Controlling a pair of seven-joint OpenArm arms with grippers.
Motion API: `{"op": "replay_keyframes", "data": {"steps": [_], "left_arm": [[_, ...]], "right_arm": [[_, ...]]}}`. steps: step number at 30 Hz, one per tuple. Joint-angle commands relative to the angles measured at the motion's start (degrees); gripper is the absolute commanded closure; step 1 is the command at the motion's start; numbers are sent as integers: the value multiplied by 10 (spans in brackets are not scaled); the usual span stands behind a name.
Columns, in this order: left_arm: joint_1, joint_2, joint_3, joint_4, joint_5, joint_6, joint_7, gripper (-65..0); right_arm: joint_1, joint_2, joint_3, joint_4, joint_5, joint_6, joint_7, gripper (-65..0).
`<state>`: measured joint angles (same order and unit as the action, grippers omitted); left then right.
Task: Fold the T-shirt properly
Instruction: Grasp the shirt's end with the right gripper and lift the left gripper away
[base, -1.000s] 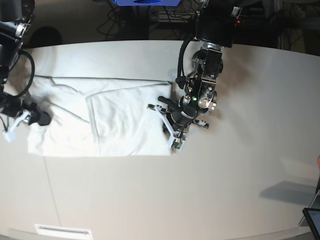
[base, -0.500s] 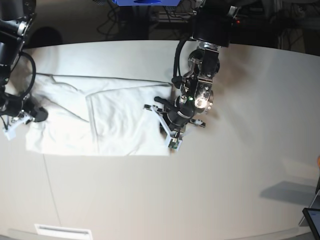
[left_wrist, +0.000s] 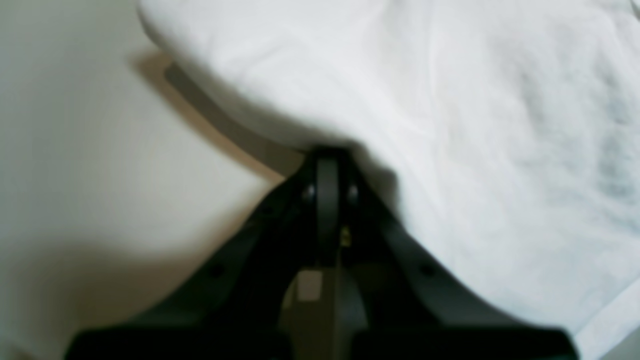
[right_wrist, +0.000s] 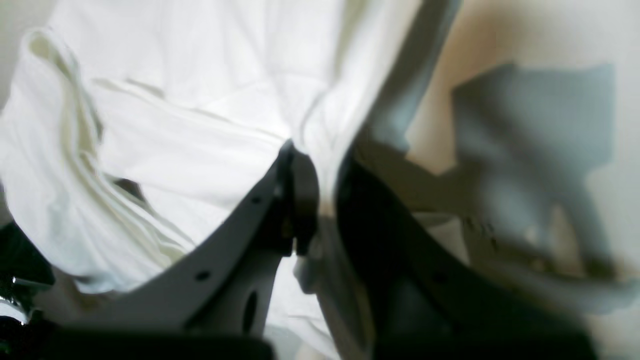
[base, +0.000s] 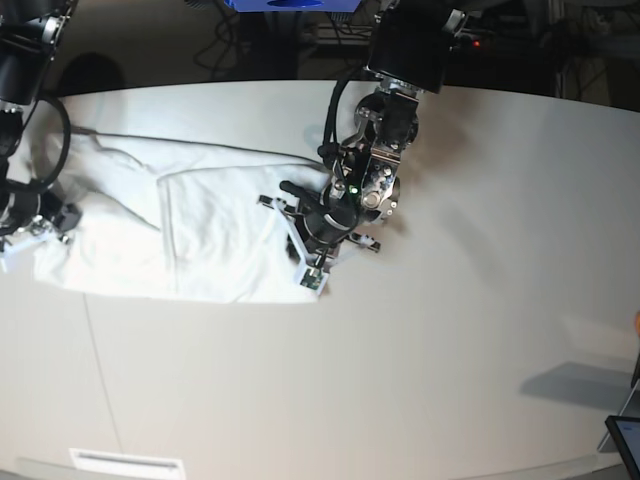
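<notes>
The white T-shirt (base: 200, 230) lies plain side up on the left half of the table, partly folded with one layer over another. My left gripper (base: 298, 240) is at the shirt's right edge. In the left wrist view, the left gripper (left_wrist: 327, 152) is shut, pinching the lifted edge of the T-shirt (left_wrist: 450, 100). At the shirt's left edge is my right gripper (base: 42, 228). The right wrist view shows the right gripper (right_wrist: 322, 165) shut on a bunched fold of the T-shirt (right_wrist: 200, 100). No print shows.
The pale round table (base: 450, 350) stretches to the right and front of the shirt. A dark screen corner (base: 625, 440) pokes in at the bottom right. Cables and dark equipment sit behind the table's far edge.
The left arm has moved left and slightly back, pulling the T-shirt left with it. The right gripper has closed on the shirt's left edge.
</notes>
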<state>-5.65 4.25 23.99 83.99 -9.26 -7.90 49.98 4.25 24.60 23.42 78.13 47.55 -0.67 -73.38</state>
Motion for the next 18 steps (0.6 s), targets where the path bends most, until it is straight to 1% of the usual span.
{"op": "replay_keyframes", "data": {"steps": [1,7,11,13,16,18], "left_arm": [[-9,2,0,10,-4,-3,1,0],[-9,-17,1,12,-4,-3,4,0],[-3,-35,0,46,-4,-3,5,0],[-2,-47,0,70,-5,-3,26,0],[-7,-66,-1,104,-5,-3,69,0],[-7,-87,-1,131,-5,-3,85,0]], "right_arm": [[7,14,2,24,10,-4,5,-3],[1,16,1,78,10,-60,5,-3],[1,16,-49,108,10,-83,5,-3],[2,16,-65,119,10,-99,5,-3],[5,13,-84,130,13,-150,9,-3],[5,13,-98,152,12,-170,9,-3]]}}
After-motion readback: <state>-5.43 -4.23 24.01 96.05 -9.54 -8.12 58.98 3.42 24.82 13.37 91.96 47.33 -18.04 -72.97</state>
